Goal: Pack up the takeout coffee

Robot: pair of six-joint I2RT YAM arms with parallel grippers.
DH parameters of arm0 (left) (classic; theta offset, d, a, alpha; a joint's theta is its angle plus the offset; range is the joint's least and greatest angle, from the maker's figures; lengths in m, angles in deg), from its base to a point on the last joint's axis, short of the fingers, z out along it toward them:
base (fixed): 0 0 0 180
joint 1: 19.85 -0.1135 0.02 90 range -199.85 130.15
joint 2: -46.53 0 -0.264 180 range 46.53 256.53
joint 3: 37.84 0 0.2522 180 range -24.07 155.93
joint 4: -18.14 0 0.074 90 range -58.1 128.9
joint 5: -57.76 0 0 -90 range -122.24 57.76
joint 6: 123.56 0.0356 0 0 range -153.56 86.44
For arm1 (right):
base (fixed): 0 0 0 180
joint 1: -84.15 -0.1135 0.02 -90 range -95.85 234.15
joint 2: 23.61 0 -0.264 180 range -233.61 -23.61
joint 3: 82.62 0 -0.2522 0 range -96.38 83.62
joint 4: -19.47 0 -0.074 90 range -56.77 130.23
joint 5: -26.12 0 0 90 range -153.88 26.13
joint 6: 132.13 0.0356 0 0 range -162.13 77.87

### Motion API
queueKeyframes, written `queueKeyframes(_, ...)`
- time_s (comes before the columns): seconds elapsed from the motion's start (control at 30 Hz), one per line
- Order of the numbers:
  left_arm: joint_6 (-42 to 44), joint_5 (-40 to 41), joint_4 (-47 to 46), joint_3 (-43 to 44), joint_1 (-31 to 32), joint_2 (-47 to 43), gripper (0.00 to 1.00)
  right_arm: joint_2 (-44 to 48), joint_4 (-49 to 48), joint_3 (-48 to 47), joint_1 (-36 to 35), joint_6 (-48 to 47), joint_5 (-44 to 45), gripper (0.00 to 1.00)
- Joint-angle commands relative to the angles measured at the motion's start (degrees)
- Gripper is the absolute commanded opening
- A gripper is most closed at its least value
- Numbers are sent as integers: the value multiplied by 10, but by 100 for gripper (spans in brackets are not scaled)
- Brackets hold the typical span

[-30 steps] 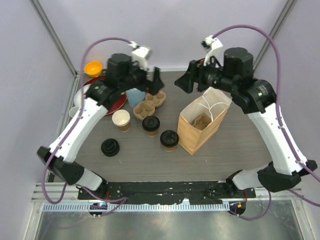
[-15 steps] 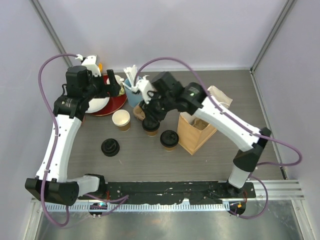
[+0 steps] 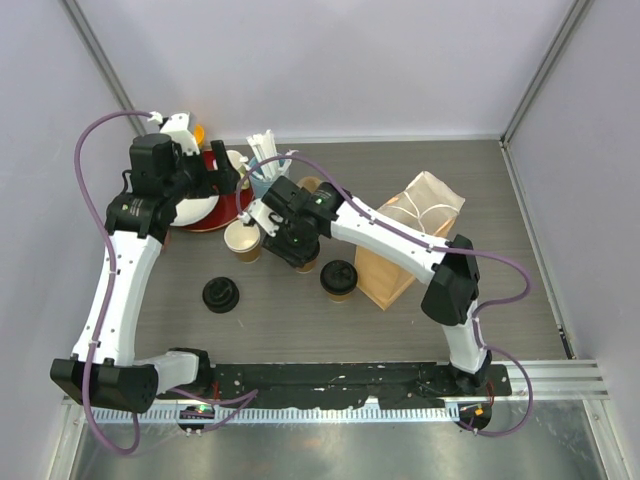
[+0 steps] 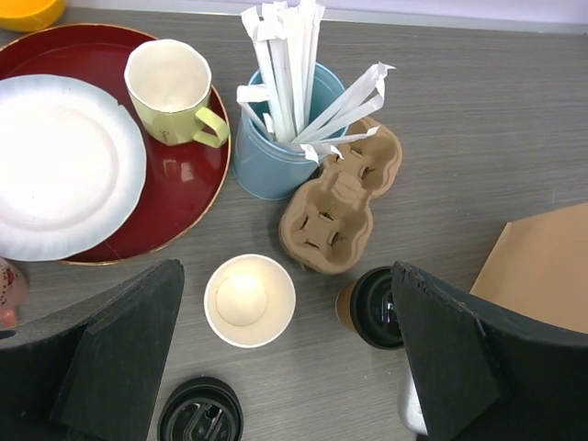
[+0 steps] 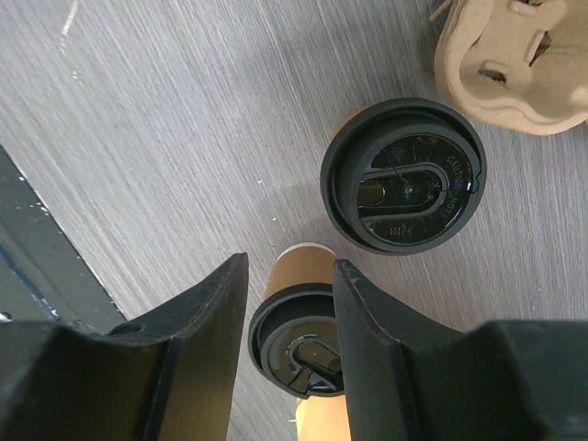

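Two takeout coffee cups with black lids stand mid-table. One (image 3: 338,277) is in plain sight beside the paper bag (image 3: 400,255). The other (image 4: 367,308) stands next to the pulp carrier (image 4: 335,207) and is mostly covered in the top view by my right gripper (image 3: 303,255). In the right wrist view that near cup (image 5: 404,188) lies beyond the fingertips. The second cup (image 5: 299,344) shows through the gap of the right gripper (image 5: 290,262), which is open and holds nothing. A lidless cup (image 4: 248,299) and a loose lid (image 4: 197,415) lie under my open left gripper (image 4: 285,276).
A blue cup of white sticks (image 4: 271,161) stands behind the carrier. The red tray (image 4: 184,175) at back left holds a yellow-green mug (image 4: 170,87) and a white plate (image 4: 64,165). An orange bowl (image 4: 28,11) sits beyond it. The bag stands open to the right.
The left arm pulled back from the carrier to above the tray, then stayed. The right arm swung from the bag to the lidded cups, and its elbow has folded nearer. No cup moved.
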Motion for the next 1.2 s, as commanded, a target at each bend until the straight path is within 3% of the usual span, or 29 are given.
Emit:
queueKeyframes(0.0, -3, -15, -21, -1, -3, -8, 99, -12, 13, -26, 0, -22, 21, 48)
queueKeyframes(0.47, -14, -38, -27, 0, -3, -1, 99, -55, -22, -14, 0, -30, 59, 42)
queueKeyframes(0.67, -18, -50, -28, 0, -3, 2, 99, -75, -20, -57, 0, -30, 72, 37)
queueKeyframes(0.83, -18, -52, -28, -2, -3, 2, 99, -60, -1, -77, -5, -30, 67, 39)
queueKeyframes(0.97, -19, -55, -28, -4, -3, 4, 99, -54, -7, -62, -4, -42, 78, 49)
queueKeyframes(1.17, -16, -54, -28, -3, -3, 3, 99, -77, -17, -65, 2, -38, 65, 46)
